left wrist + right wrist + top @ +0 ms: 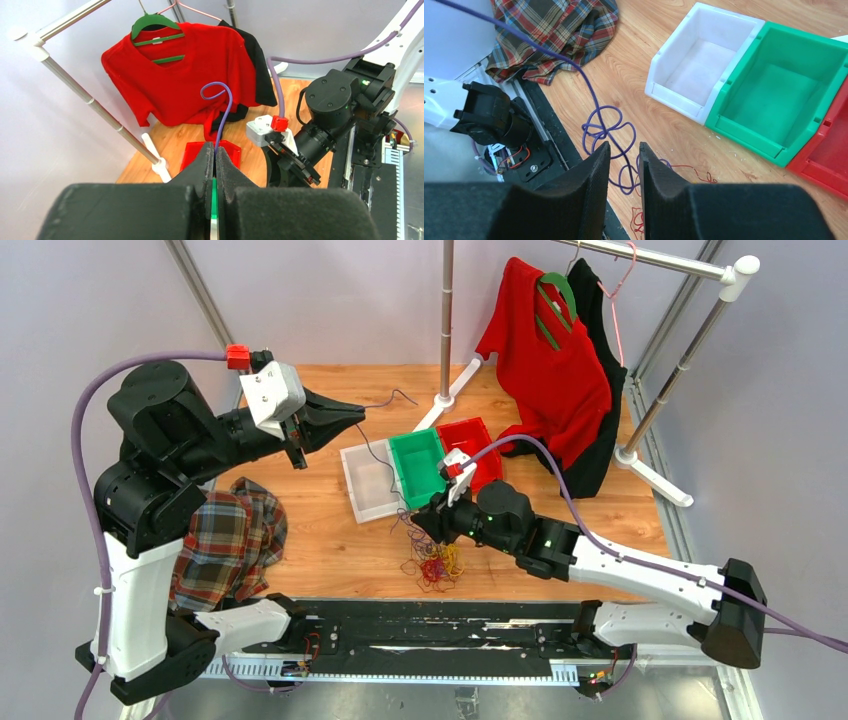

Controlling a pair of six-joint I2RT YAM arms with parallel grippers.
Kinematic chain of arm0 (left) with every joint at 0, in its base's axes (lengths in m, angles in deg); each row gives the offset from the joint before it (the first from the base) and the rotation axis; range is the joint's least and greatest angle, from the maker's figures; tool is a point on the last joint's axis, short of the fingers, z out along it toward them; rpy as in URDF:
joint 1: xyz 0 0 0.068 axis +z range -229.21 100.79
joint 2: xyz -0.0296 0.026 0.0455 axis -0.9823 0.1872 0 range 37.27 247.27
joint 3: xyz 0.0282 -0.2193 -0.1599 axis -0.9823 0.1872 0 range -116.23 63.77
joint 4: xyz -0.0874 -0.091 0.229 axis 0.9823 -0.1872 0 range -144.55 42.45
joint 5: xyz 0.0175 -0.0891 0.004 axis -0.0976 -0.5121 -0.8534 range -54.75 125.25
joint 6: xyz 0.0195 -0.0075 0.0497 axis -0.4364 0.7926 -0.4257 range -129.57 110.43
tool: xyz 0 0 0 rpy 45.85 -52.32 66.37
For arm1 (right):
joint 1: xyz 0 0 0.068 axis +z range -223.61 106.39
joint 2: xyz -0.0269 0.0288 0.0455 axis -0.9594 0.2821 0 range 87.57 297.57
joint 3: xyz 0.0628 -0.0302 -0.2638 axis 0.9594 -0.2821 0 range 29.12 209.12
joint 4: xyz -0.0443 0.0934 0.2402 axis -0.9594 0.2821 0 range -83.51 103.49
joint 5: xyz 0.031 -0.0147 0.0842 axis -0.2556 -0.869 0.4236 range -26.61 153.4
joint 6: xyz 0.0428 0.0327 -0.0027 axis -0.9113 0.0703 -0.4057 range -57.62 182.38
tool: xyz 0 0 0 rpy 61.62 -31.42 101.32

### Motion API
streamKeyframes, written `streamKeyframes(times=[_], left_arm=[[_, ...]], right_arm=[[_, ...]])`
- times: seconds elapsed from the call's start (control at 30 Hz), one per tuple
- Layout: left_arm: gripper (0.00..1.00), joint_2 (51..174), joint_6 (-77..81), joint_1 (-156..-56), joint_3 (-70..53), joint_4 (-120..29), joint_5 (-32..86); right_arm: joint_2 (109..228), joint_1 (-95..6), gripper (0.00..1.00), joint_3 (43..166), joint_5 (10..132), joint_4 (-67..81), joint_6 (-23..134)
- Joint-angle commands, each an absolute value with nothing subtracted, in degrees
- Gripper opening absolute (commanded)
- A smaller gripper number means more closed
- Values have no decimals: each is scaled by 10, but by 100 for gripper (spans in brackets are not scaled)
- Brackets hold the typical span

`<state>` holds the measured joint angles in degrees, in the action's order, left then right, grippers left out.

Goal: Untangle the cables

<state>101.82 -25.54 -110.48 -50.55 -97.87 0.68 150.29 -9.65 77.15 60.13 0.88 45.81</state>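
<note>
The cables lie in a yellow, red and purple tangle (pixel 436 562) on the wood near the table's front edge. One purple cable (pixel 223 112) rises out of my left gripper (pixel 216 150), which is shut on it and held high over the table's left side (pixel 355 416). From there the strand drops across the white bin toward the tangle. My right gripper (pixel 624 152) hovers low over the pile's purple loops (pixel 606 127), jaws apart with a narrow gap. A purple strand shows in that gap, hanging from my left gripper. A thin red cable (pixel 694 171) lies just to the right.
White (pixel 347 478), green (pixel 399 466) and red (pixel 466 426) bins stand in a row behind the pile. A plaid cloth (pixel 232 538) lies at the left. A clothes rack with a red shirt (pixel 548 365) stands at the back right, its foot (pixel 447 400) near the bins.
</note>
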Motion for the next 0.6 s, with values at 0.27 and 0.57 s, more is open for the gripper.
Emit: streamKeyframes(times=[0.27, 0.57], left_arm=[[0, 1014, -247, -1107, -514, -982, -6], [0, 1005, -298, -1107, -524, -1027, 30]], right_arm=[[1551, -94, 26, 788, 510, -30, 467], [1509, -93, 1, 767, 466, -8, 478]])
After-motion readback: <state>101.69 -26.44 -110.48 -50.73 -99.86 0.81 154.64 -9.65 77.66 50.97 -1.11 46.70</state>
